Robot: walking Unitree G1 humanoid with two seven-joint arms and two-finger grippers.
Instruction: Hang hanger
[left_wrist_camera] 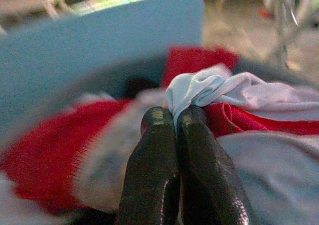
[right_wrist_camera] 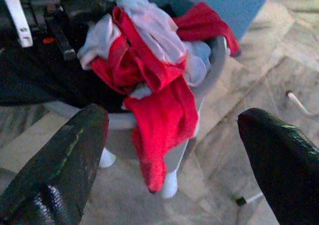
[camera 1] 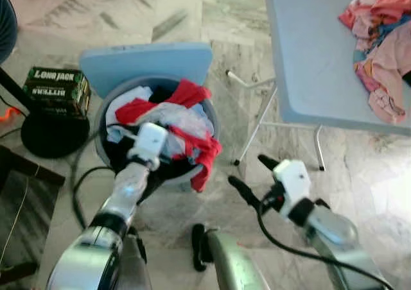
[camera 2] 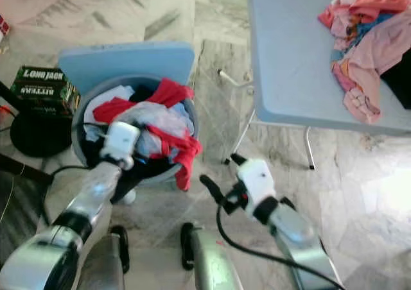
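Observation:
A grey laundry basket (camera 1: 103, 113) stands on a chair, heaped with red, white and dark clothes. My left gripper (left_wrist_camera: 174, 116) reaches into the heap and is shut on a fold of pale white cloth (left_wrist_camera: 209, 85), with its white wrist block (camera 1: 149, 142) above the pile. A red garment (camera 1: 207, 156) hangs over the basket's near rim. My right gripper (camera 1: 252, 173) hovers low over the floor just right of the basket, open and holding nothing. In the right wrist view the red garment (right_wrist_camera: 164, 120) shows between its fingers (right_wrist_camera: 65, 160).
A light blue chair back rises behind the basket. A pale blue folding table (camera 1: 308, 59) at the right carries a pile of pink clothes (camera 1: 382, 46). A green box (camera 1: 56, 90) and a black round base (camera 1: 51, 136) lie at the left. A black cable (camera 1: 80, 181) runs across the floor.

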